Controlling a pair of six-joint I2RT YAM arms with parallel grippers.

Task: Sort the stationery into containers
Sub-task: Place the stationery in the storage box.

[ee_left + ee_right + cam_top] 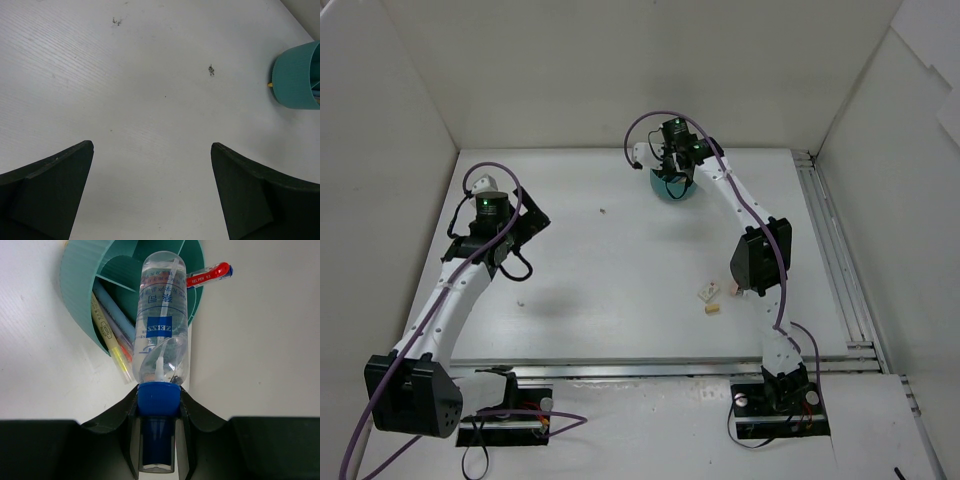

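Note:
My right gripper (158,390) is shut on the blue cap of a small clear bottle (161,315) with a blue label. It holds the bottle over the round teal container (75,275), which stands at the back of the table (675,192). In the container's compartments are a yellow pen (112,347), a blue pen (112,307) and a red pen (209,275) that sticks out over the rim. Two small cream erasers (708,291) (712,309) lie on the table near the right arm. My left gripper (151,145) hangs open over bare table, the teal container (300,75) far to its right.
White walls enclose the table on three sides. A metal rail (830,250) runs along the right edge. Small specks lie on the tabletop (521,301) (603,210). The right arm's elbow (760,260) stands above the erasers.

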